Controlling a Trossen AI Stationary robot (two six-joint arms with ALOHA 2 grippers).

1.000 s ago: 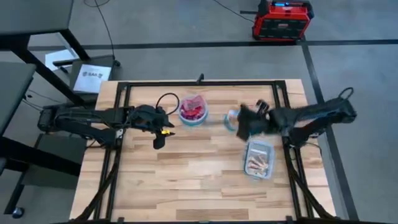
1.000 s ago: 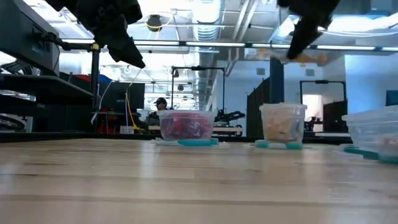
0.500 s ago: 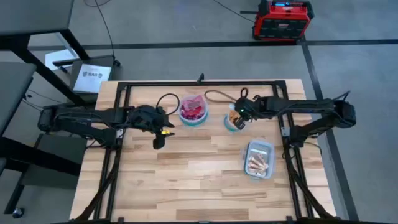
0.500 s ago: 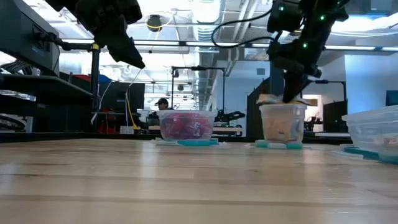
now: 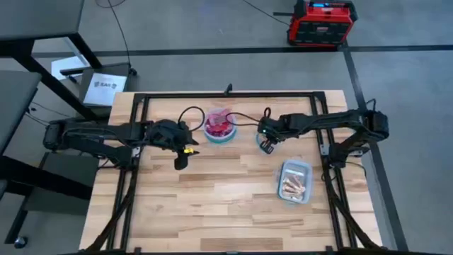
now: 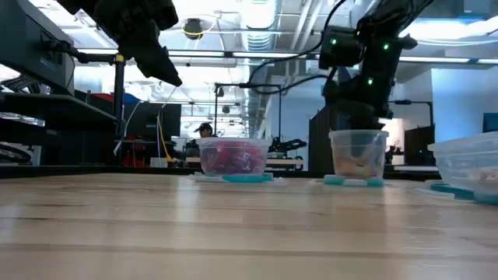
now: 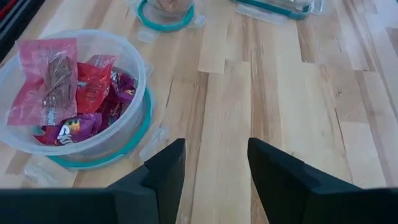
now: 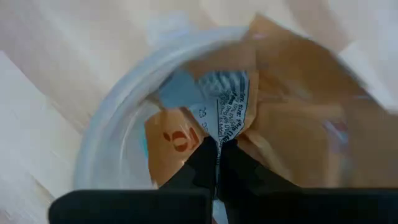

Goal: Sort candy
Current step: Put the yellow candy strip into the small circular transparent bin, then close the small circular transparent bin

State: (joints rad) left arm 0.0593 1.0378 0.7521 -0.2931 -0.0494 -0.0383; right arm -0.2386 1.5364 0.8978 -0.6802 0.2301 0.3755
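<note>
A clear bowl point(image 5: 219, 126) at the far middle holds red and purple candy point(image 7: 74, 87). To its right stands a smaller clear bowl point(image 6: 358, 155) with orange candy point(image 8: 292, 118) in it. My right gripper point(image 8: 217, 152) reaches down into this bowl from above, shut on a silver-and-orange candy wrapper. My left gripper point(image 5: 180, 154) hangs open above the table, left of the red-candy bowl, with nothing between its fingers point(image 7: 211, 165). My right gripper pinches the silver-and-orange wrapper's edge point(image 8: 219, 127) between its two fingertips, coming from above and pointing down into the small bowl. The wrapper lies among the other orange candies in the bowl; whether it rests on them, I cannot tell.
A clear rectangular tub point(image 5: 294, 180) with more candy stands at the near right. A black frame point(image 5: 226, 94) runs along the table's far edge and sides. Bare wood lies across the table's near half.
My right gripper has come from higher up, carrying the orange candy, toward the table's left edge and down into the small bowl, staying shut. My left gripper has kept still.
</note>
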